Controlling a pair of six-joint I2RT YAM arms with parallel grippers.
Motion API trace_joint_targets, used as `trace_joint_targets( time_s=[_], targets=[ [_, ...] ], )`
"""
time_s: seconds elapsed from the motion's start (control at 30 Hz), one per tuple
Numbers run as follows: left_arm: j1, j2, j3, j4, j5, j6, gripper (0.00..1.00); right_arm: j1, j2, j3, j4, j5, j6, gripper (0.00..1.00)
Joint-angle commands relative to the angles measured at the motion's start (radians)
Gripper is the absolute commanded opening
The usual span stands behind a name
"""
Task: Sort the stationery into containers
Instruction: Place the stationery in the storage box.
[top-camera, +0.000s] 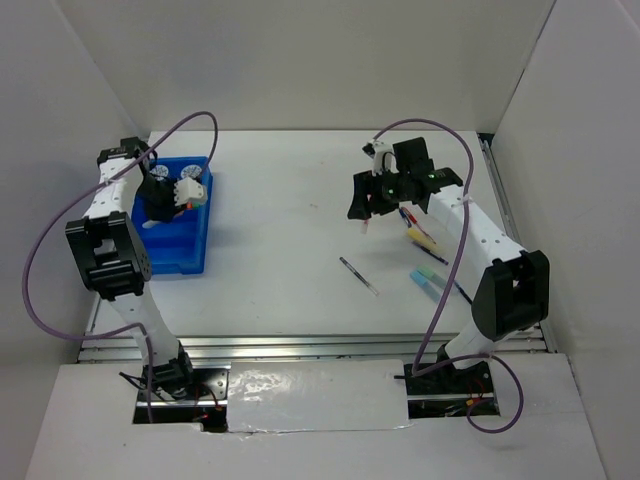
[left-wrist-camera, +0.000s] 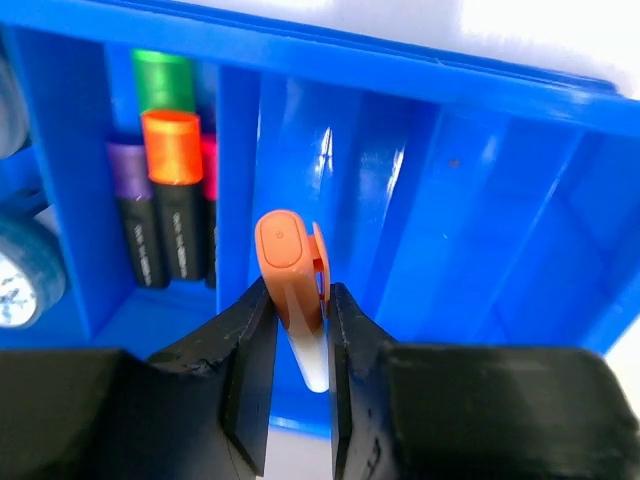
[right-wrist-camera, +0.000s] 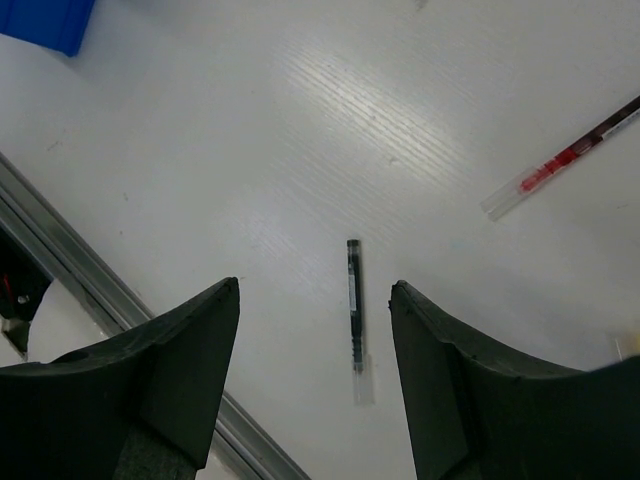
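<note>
Bright-blue plastic fills the left wrist view. It is the divided tray (left-wrist-camera: 480, 200), which sits along the left edge of the bench toward the far left corner (top-camera: 172, 268). The left gripper (left-wrist-camera: 298, 300) hangs over it with its jaws clamped on an orange-capped pen (left-wrist-camera: 290, 265). The cap points up and the pale barrel is pinched between the black fingers (left-wrist-camera: 250, 350).

One narrow compartment, beside the slot the pen hangs before, holds a green highlighter (left-wrist-camera: 163, 80), an orange highlighter (left-wrist-camera: 172, 150), a purple highlighter (left-wrist-camera: 128, 175) and a sliver of a pink highlighter (left-wrist-camera: 210, 170). A blue-patterned tape roll (left-wrist-camera: 18, 280) shows at that view's left margin, in the next section of the tray.

The right gripper (top-camera: 365, 205) hovers over the right half of the bench, nearer the far edge. Its jaws stand wide apart and hold nothing (right-wrist-camera: 315, 290). Between them, flat on the white surface, lies a thin dark pen (right-wrist-camera: 353, 300), out near the middle of the bench (top-camera: 358, 275).

A red-inked pen (right-wrist-camera: 560, 160) with a clear barrel lies apart from it. Toward the right edge, by the right arm, rest a yellow highlighter (top-camera: 425, 238) and a light-blue highlighter (top-camera: 428, 277).
</note>
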Motion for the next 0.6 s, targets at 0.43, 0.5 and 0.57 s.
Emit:
trace_joint_targets(
  time_s=[0.43, 0.5, 0.57],
  targets=[
    [-0.017, 0.066, 0.069, 0.041, -0.006, 0.015, 0.45, -0.114, -0.034, 0.039, -0.266, 0.084, -0.2, 0.67],
    [-0.014, 0.032, 0.084, 0.018, 0.031, -0.008, 0.58, -0.112, -0.058, 0.0, -0.315, 0.168, -0.242, 0.67],
    [-0.006, 0.009, 0.112, -0.011, 0.061, -0.017, 0.64, -0.122, -0.07, -0.028, -0.351, 0.216, -0.3, 0.66]
  ],
)
